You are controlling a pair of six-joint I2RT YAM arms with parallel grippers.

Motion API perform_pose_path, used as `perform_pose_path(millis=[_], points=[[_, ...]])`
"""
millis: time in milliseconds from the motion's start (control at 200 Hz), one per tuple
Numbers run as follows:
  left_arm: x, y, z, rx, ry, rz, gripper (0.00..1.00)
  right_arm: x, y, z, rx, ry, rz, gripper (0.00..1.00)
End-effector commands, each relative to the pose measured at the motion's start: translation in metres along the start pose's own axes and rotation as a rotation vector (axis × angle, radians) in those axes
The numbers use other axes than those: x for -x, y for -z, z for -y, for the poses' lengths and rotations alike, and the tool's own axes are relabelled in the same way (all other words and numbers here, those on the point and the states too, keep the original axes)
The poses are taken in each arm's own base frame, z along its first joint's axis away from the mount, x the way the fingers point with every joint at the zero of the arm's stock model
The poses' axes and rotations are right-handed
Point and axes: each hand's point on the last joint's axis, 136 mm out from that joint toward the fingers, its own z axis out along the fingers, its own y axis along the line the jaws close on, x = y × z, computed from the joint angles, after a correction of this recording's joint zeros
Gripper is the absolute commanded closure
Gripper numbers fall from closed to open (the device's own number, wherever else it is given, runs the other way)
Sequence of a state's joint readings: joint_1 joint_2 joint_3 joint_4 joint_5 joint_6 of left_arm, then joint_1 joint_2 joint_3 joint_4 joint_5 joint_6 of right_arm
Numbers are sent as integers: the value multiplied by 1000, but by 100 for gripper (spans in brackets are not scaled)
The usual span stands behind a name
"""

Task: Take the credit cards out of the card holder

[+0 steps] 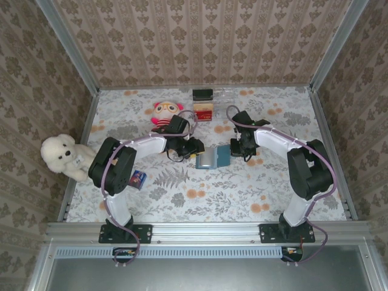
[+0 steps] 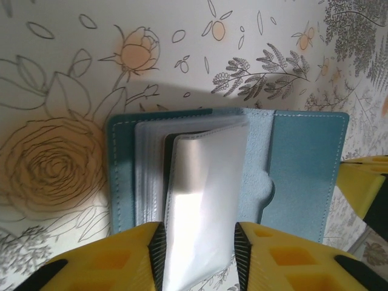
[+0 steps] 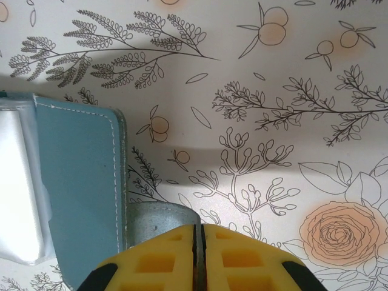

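The teal-blue card holder [image 1: 213,159] lies open on the flowered table between both arms. In the left wrist view its panels [image 2: 303,170] are spread, and a clear plastic sleeve [image 2: 203,182] stands up out of the stack of sleeves. My left gripper [image 2: 200,233] straddles that sleeve, its jaws narrowed to the sleeve's two edges without visibly pressing it. A dark edge [image 2: 171,145] shows behind the sleeve. My right gripper [image 3: 199,229] is shut on the holder's grey tab [image 3: 159,219] at its right side. Red and orange-gold credit cards [image 1: 204,111] lie flat near the back.
A black block [image 1: 202,93] and a clear tray [image 1: 228,94] sit at the back wall. A pink plush [image 1: 167,114] stands just behind my left arm. A white plush dog [image 1: 63,156] and a small blue box [image 1: 139,179] are at the left.
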State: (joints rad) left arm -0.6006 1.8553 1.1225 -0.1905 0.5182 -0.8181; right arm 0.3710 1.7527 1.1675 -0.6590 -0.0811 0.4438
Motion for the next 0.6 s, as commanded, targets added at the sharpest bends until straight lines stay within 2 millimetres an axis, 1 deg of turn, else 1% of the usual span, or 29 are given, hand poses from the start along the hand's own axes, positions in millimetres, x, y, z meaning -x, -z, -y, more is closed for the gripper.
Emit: perform_pose_path(millis=[0,115,395,595], points=[[2,-3,12,-43,-5,-28,66,-5,-6,3,-19,10,-33,90],[2,-6,8,-26,-5,-40,67,-6,-8,2,-15,3,-36,90],[0,-16,5,-23,1,-79,60,-7,-11,3,-18,3,-46,90],[-1,-18,4,-15,2,-96,52,-7,-13,1,-9,0,-49,90]])
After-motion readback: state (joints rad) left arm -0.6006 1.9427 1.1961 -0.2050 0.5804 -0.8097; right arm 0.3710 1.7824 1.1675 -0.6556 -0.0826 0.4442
